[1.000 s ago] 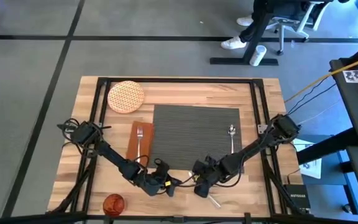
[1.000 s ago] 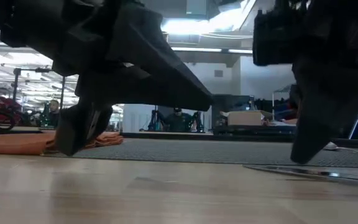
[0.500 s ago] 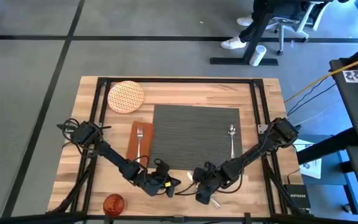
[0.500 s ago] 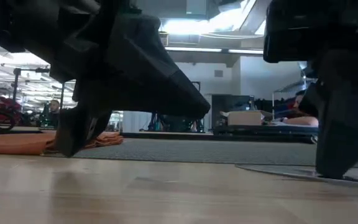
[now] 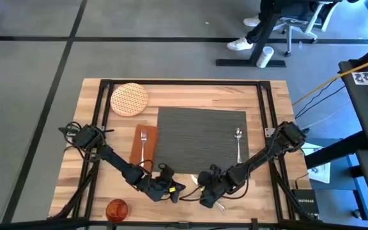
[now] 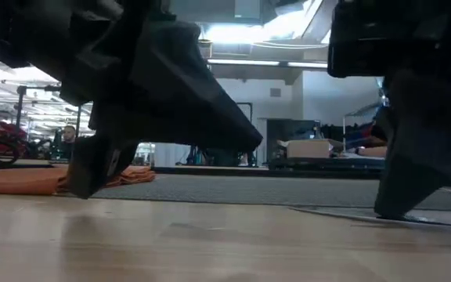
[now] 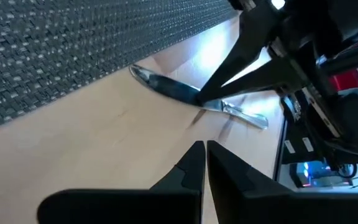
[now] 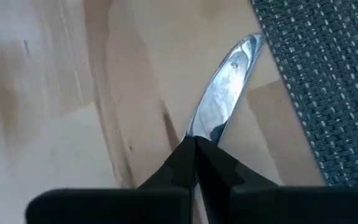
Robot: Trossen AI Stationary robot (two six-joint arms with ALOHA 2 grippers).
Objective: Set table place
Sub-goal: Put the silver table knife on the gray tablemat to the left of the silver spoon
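We saw one glossy round orange cup [image 5: 116, 208] lower left, one woven round plate [image 5: 130, 99], one fork [image 5: 144, 144] on the brown napkin [image 5: 138, 145]. Left gripper [image 5: 177, 194] pressed together, empty. Ribbed grey placemat [image 5: 197, 131] mid-frame. Right gripper [image 5: 204, 199] pinching one shiny knife [image 8: 225, 83] on wood table [image 5: 273, 198]; one spoon [image 5: 237, 142] right.

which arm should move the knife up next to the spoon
The right. Its hand is already closed on the knife lying on the table just off the placemat, and the spoon is on its side. The left hand sits shut nearby, holding nothing.
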